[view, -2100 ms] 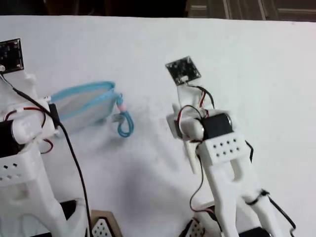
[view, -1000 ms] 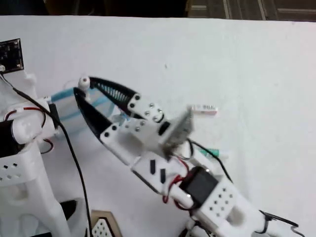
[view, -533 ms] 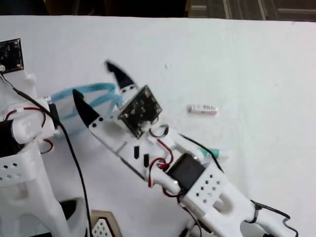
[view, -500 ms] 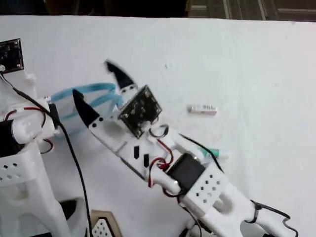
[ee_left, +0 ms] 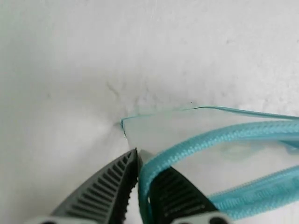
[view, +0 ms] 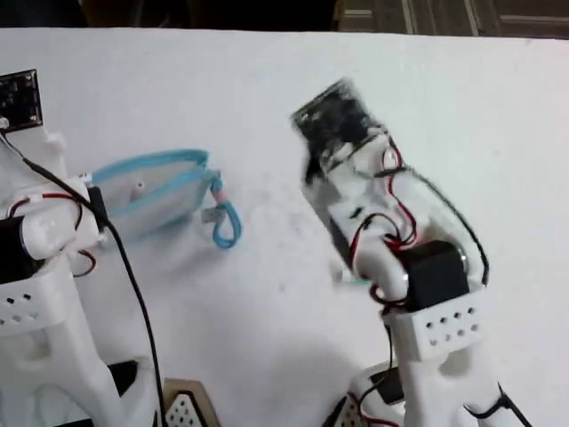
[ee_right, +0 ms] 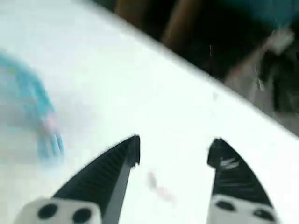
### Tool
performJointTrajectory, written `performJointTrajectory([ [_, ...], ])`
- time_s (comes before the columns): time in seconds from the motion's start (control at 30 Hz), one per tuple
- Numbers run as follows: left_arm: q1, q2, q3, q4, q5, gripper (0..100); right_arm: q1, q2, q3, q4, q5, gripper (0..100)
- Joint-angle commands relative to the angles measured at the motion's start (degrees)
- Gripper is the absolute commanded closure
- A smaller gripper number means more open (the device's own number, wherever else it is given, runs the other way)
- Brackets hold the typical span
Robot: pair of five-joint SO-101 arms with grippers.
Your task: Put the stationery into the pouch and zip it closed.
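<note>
The clear pouch [view: 151, 191] with blue trim lies at the left of the table, its blue loop strap [view: 227, 222] trailing to the right. My left gripper [ee_left: 138, 163] is shut on the pouch's [ee_left: 210, 140] near corner, pinching the blue edge. My right arm [view: 373, 222] stands raised at the table's middle right, apart from the pouch. Its gripper [ee_right: 175, 151] is open above the cloth, with a small blurred item [ee_right: 159, 186] on the table below the gap. A teal tip [view: 354, 278] peeks out from under the right arm.
A white cloth [view: 444, 107] covers the table. The left arm's base [view: 44, 294] fills the near left corner. The table's far edge [view: 267, 31] runs along the back, with dark room behind.
My right arm has swung away from the pouch to the right and risen, uncovering the pouch and now hiding the small items on the cloth. The left arm has kept still.
</note>
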Motion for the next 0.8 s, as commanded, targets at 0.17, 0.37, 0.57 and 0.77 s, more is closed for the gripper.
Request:
performJointTrajectory([
  [0.17,0.40,-1.19,-0.26,-1.49,-0.44,98,8.57,0.04,19.87,11.30,33.85,80.0],
  [0.37,0.40,-1.19,-0.26,-1.49,-0.35,98,8.48,0.04,34.55,1.01,35.52,80.0],
  [0.57,0.40,-1.19,-0.26,-1.49,-0.35,98,8.48,0.04,39.47,-4.35,35.60,80.0],
  [0.77,0.40,-1.19,-0.26,-1.49,-0.35,98,8.75,5.49,40.44,-6.29,35.60,80.0],
])
